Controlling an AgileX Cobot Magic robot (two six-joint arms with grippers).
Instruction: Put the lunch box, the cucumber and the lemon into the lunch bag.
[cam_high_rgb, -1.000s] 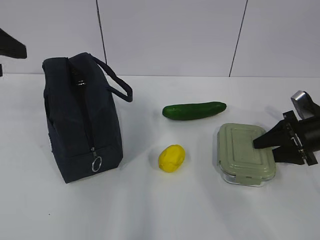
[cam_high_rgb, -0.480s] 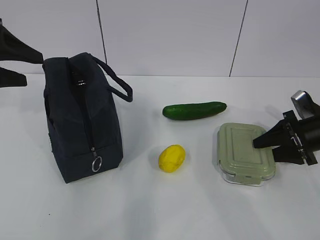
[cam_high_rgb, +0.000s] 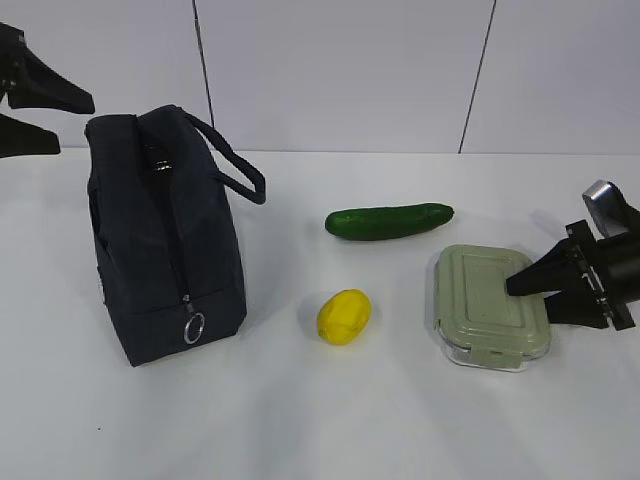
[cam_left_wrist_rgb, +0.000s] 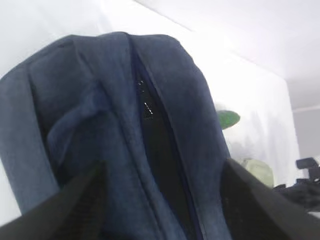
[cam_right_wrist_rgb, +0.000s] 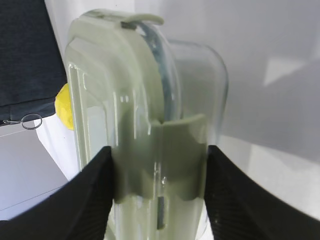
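Fig. Exterior view w/ both wrist views. Right gripper (cam_high_rgb: 530, 287) sits at the right-hand long side of the rectangular clear lunch box w/ pale sage-green ridged lid (cam_high_rgb: 488, 303). In the right wrist view its two fingers (cam_right_wrist_rgb: 95, 190) press the box's top and bottom faces, i.e. jaws clamped on the lunch box, which rests on the white table (cam_high_rgb: 330, 420). Box long axis runs roughly near-to-far in exterior view. The dark navy boxy fabric lunch bag (cam_high_rgb: 165, 245) stands well apart, far left of the box, so the carry must go leftward across the table, past the small bright yellow oval lemon (cam_high_rgb: 344, 316) and the long glossy dark green cucumber (cam_high_rgb: 388, 220), both lying betw. box and bag. Right arm is nearer all three items. Left gripper (cam_high_rgb: 50, 120) hovers just beside the bag's top left, jaws apart, nothing betw. them. Left wrist view looks down the bag's zip line (cam_left_wrist_rgb: 155, 130), seen as a dark slit, so prob. part-open.

Change vs. earlier frames: left gripper has come further into view toward the bag. Right gripper, box, lemon, cucumber unchanged.
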